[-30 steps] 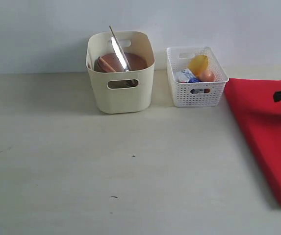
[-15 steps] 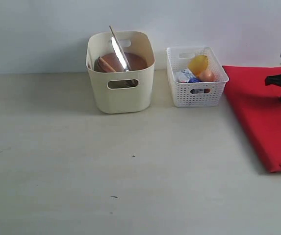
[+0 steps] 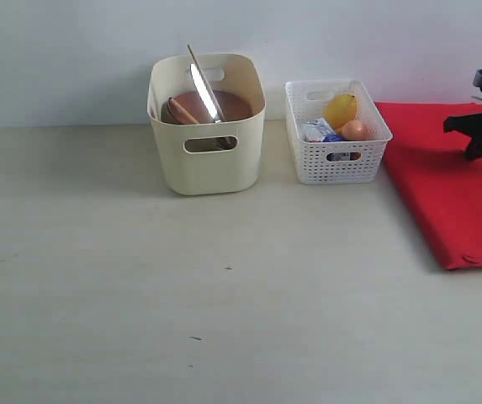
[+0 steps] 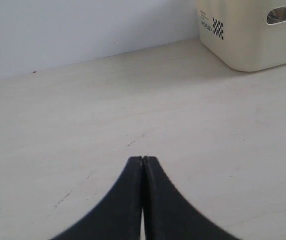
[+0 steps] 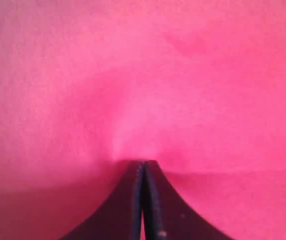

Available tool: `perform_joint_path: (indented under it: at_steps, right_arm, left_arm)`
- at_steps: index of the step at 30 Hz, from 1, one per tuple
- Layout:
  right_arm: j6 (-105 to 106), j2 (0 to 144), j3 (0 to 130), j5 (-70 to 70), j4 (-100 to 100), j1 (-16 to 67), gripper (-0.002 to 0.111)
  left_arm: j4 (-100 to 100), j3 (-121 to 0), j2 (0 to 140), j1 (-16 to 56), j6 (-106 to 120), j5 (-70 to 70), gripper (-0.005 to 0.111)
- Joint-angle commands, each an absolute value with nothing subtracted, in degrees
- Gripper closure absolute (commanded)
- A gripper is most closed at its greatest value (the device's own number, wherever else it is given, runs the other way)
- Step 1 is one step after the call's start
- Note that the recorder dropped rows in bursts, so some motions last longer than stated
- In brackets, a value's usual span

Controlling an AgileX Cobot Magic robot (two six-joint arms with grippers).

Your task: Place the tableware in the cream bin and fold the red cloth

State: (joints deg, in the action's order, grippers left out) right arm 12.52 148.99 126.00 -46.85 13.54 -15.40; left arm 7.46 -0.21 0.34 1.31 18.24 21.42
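The red cloth lies at the right of the table, its scalloped edge at the front. My right gripper is over the cloth's far part; in the right wrist view the gripper is shut, with red cloth puckered at its tips. The cream bin stands at the back and holds the round brown plate, the silver knife leaning out, and a wooden piece. My left gripper is shut on nothing above bare table, with the cream bin ahead of it.
A white lattice basket stands between the bin and the cloth, holding a lemon, an egg and other food. A pale wall runs behind the table. The left arm is outside the exterior view.
My right gripper has moved toward the back wall, pulling the cloth with it. The cloth's near edge has drawn back and its scalloped edge now shows in front.
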Motion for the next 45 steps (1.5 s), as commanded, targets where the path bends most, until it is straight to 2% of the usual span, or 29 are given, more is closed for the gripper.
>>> perform_joint_path:
  at_steps: [1, 9, 13, 18, 25, 29, 36, 45]
  right_arm:
    - [13.40, 150.03, 126.20, -45.54, 13.64, -15.30, 0.107]
    - [10.20, 144.63, 126.20, -52.17, 12.88, -15.41, 0.083]
    - [10.20, 138.86, 126.20, -58.01, 11.53, -15.41, 0.077]
    - [9.90, 132.17, 126.20, -64.53, 11.53, -15.41, 0.078]
    - [8.23, 122.15, 122.93, -69.96, 11.53, -15.30, 0.086]
    - [8.23, 114.13, 114.63, -69.18, 11.53, -15.30, 0.086]
    - [8.81, 98.72, 96.48, -59.85, 11.53, -15.30, 0.086]
    - [11.43, 81.85, 80.49, -52.73, 11.67, -15.30, 0.086]
  left_arm:
    - [8.16, 0.00, 0.00, 1.17, 18.16, 20.75, 0.107]
    - [8.16, 0.00, 0.00, 1.17, 18.16, 20.75, 0.107]
    - [8.16, 0.00, 0.00, 1.17, 18.16, 20.75, 0.107]
    - [8.16, 0.00, 0.00, 1.17, 18.16, 20.75, 0.107]
    - [8.16, 0.00, 0.00, 1.17, 18.16, 20.75, 0.107]
    - [8.16, 0.00, 0.00, 1.17, 18.16, 20.75, 0.107]
    - [8.16, 0.00, 0.00, 1.17, 18.16, 20.75, 0.107]
    - [8.16, 0.00, 0.00, 1.17, 18.16, 20.75, 0.107]
